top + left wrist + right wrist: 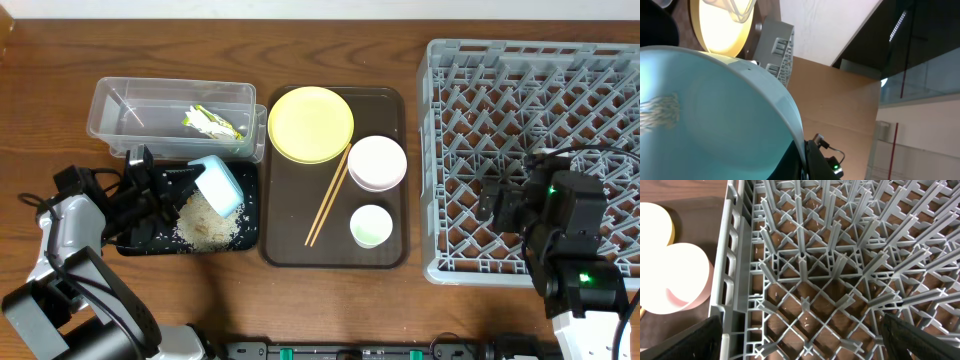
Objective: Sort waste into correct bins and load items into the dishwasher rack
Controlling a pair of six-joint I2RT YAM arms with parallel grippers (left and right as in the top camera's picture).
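Note:
My left gripper (pixel 190 180) is shut on the rim of the light blue bowl (pixel 218 186) and holds it tilted over the black tray (pixel 140 240). White rice scraps (pixel 205 226) lie in that tray. In the left wrist view the bowl (pixel 715 115) fills the lower left of the frame, some rice (pixel 660 112) clings inside it, and the jaws (pixel 807 160) pinch its rim. The yellow-green wrapper (pixel 212 122) lies in the clear tub (pixel 120 100). My right gripper (pixel 500 205) hangs open and empty (pixel 802 337) over the grey dishwasher rack (pixel 530 70), near its left wall (pixel 730 280).
The brown serving tray (pixel 290 245) holds the yellow plate (pixel 311 123), pink-white bowl (pixel 377 163), pale cup (pixel 371 225) and chopsticks (pixel 328 195). The right wrist view shows the bowl (pixel 675 285) and plate beside the rack.

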